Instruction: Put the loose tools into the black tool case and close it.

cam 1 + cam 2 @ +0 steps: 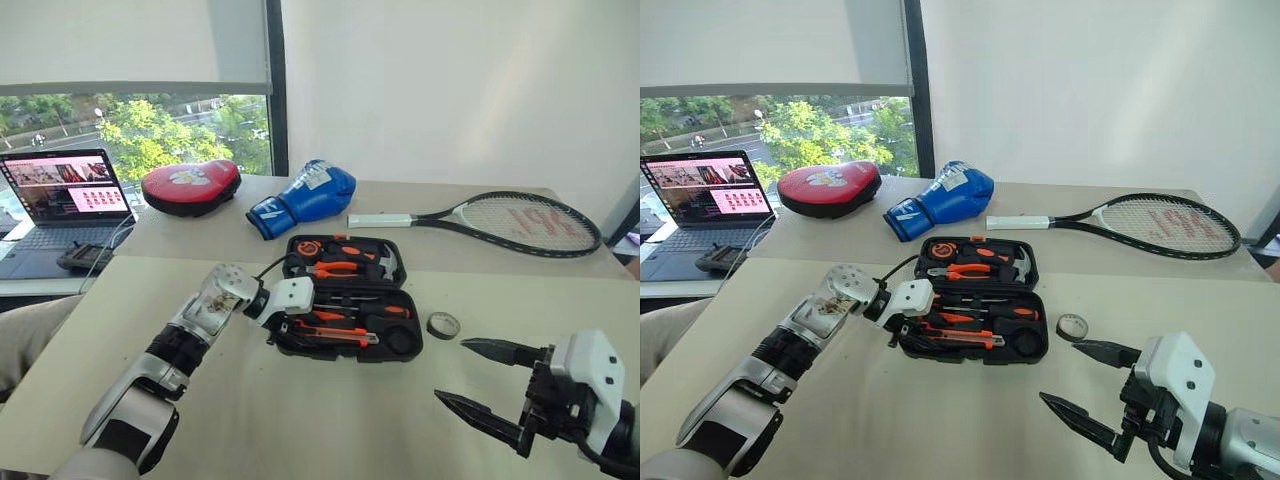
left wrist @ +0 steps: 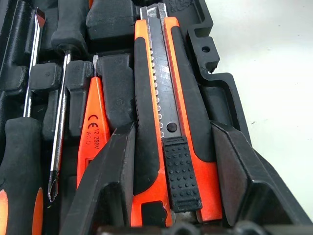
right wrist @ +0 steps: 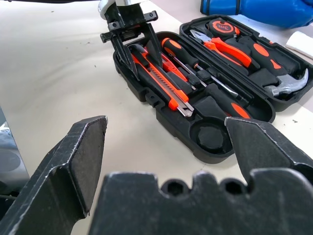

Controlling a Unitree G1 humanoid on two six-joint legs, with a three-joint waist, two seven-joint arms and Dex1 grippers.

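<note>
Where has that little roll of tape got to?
In the left eye view the tape roll lies flat on the table, just right of the open black tool case and just beyond the right gripper.

Left hand [image 2: 173,161] straddles the orange-and-black utility knife [image 2: 168,122] seated in the black tool case [image 2: 222,93], fingers spread either side; small all-orange screwdriver [image 2: 90,127] and two slim screwdrivers [image 2: 58,127] slotted alongside.
</note>
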